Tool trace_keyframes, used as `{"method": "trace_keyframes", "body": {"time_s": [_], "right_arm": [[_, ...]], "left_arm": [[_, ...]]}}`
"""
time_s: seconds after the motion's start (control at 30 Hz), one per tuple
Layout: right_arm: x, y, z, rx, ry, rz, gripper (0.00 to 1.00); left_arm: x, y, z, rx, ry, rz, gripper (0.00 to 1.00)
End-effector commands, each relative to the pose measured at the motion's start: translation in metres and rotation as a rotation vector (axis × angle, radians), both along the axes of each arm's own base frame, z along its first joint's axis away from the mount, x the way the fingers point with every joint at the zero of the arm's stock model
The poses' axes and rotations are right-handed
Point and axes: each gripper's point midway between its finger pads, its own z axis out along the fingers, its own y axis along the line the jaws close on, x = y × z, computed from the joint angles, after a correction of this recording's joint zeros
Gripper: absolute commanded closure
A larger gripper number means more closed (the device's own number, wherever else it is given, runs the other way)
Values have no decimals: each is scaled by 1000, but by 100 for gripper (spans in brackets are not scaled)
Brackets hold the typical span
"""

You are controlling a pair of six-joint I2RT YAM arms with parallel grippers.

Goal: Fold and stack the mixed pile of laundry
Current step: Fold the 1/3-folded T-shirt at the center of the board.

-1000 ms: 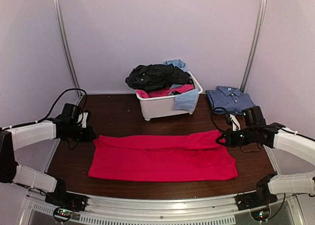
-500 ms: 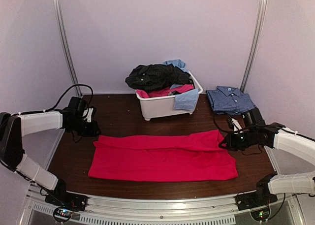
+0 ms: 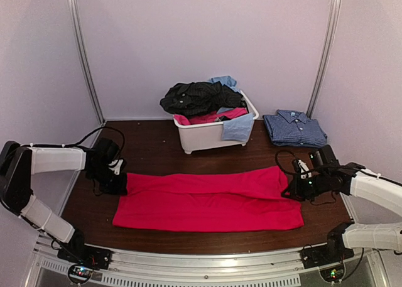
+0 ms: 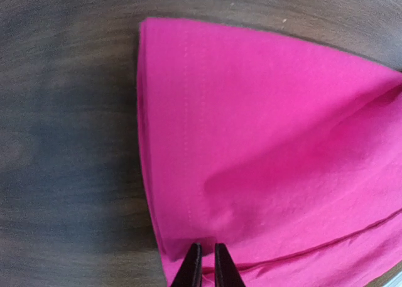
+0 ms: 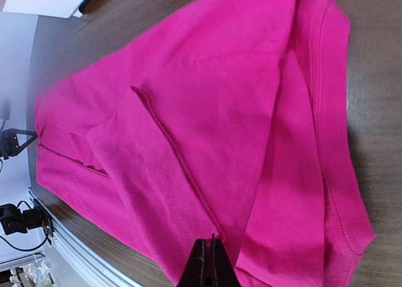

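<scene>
Nearest the arms' bases, a pink-red garment (image 3: 207, 199) lies spread flat across the dark wooden table (image 3: 151, 150), a long band running from left to right with its far edge folded over onto itself. The left gripper (image 3: 118, 183) sits low at the garment's far left corner. Its wrist view shows the two dark fingertips (image 4: 193, 267) drawn almost together, over the cloth's edge, with only a sliver of pink between them. The right gripper (image 3: 294, 191) is down at the garment's right end. Its wrist view shows the jaws clenched tight on a raised fold of the same cloth, with layered hems fanning away from the tips. Farther back, near the middle of the table, stands a white tub (image 3: 207, 137) heaped with the rest of the laundry. A black pinstriped garment (image 3: 198, 97) is mounded on top and spills over the left rim, and more pink-red cloth (image 3: 210, 117) shows beneath it. A light blue cloth (image 3: 239, 129) hangs over the right front corner of the tub. To the right of the tub and apart from it, a blue checked shirt (image 3: 294, 127) lies folded on the table, collar toward the back wall.
</scene>
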Motion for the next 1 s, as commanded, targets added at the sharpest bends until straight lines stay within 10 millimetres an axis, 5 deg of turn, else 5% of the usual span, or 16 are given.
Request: {"method": "trace_keyframes", "body": {"time_s": [0.0, 0.27, 0.37, 0.47, 0.67, 0.97], "right_arm": [[-21, 11, -18, 57, 79, 55, 100], [-22, -3, -31, -51, 133, -11, 100], [-26, 13, -32, 56, 144, 18, 100], [-35, 21, -31, 82, 146, 61, 100], [-26, 50, 23, 185, -27, 180, 100], [-34, 75, -1, 123, 88, 312, 100]], "left_arm": [[2, 13, 7, 60, -6, 75, 89], [50, 7, 58, 31, -221, 106, 76], [65, 2, 69, -7, -257, 96, 67], [76, 0, 69, -23, -262, 94, 66], [84, -4, 63, -26, -250, 81, 67], [89, -8, 69, -36, -265, 47, 66]]}}
